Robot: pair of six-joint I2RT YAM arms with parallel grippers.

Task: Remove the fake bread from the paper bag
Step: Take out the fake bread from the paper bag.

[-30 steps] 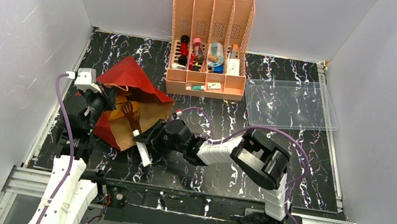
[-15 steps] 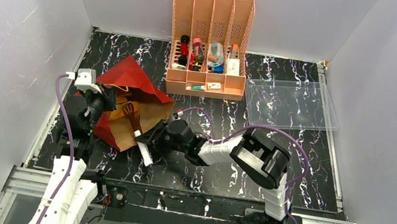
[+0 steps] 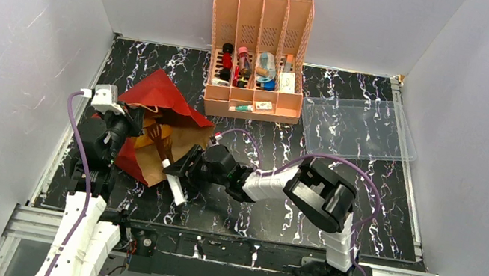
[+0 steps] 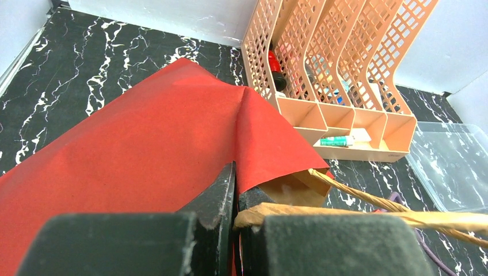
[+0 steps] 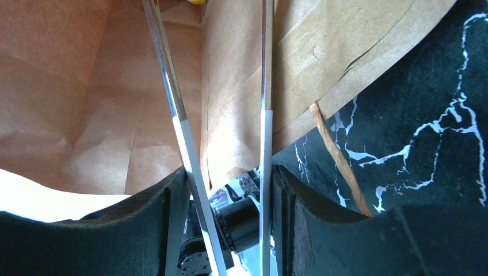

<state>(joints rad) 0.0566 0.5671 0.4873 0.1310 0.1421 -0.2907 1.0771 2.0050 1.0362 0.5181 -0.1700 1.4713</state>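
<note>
The paper bag lies on its side at the left of the bench, near and to the left of the pink organizer, with its red end toward the back and its brown mouth facing the right arm. It is thin, soft kraft paper that creases and slides easily, so it probably needs pinning at the rim. The left gripper is pressed together on the rim by a loop handle, holding the mouth up. The fake bread is presumably light, hard and smooth, so likely to slip; each piece is best taken across its narrow middle. The right gripper pinches a pair of tongs, half squeezed, one blade against each finger, and the blades reach into the mouth. A fold of the bag wall stands between the blades, so closing now could catch paper. Yellow-orange bread shows inside the mouth. A yellow sliver at the top edge of the right wrist view may be a piece. The bag's depth and the tong tips are cut off.
</note>
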